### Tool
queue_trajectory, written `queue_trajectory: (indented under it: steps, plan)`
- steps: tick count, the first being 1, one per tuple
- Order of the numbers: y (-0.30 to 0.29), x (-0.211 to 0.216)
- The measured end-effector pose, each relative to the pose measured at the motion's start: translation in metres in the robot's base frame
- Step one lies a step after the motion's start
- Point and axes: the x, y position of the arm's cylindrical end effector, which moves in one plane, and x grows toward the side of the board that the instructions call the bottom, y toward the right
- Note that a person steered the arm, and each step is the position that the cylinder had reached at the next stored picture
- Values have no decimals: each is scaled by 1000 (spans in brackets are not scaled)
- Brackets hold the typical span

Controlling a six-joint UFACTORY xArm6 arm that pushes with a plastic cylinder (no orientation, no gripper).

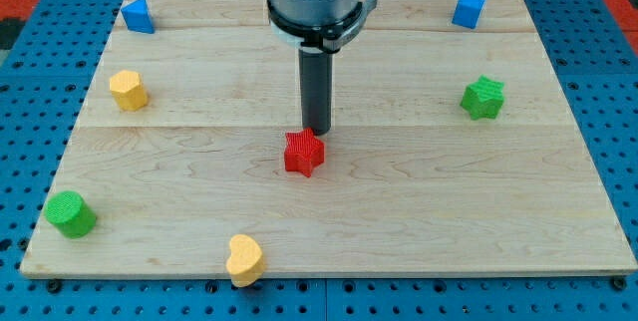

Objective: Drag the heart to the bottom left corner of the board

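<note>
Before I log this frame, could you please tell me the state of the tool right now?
No jaws, so it holds nothing: my tip sits just above the red star block, apparently touching it.

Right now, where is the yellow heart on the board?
The yellow heart sits at the board's bottom edge, left of centre, with the green cylinder to its left. My tip is far above it, at the red star.

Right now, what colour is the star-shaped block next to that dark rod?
Red. The red star sits just below my tip in the camera view.
</note>
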Motion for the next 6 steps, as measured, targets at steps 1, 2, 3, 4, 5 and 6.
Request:
queue_trajectory:
  steps: [1,2,3,4,5,6]
  plan:
    - [33,122]
    - [33,150]
    - [27,153]
    - [12,153]
    - [-51,152]
    - [-161,152]
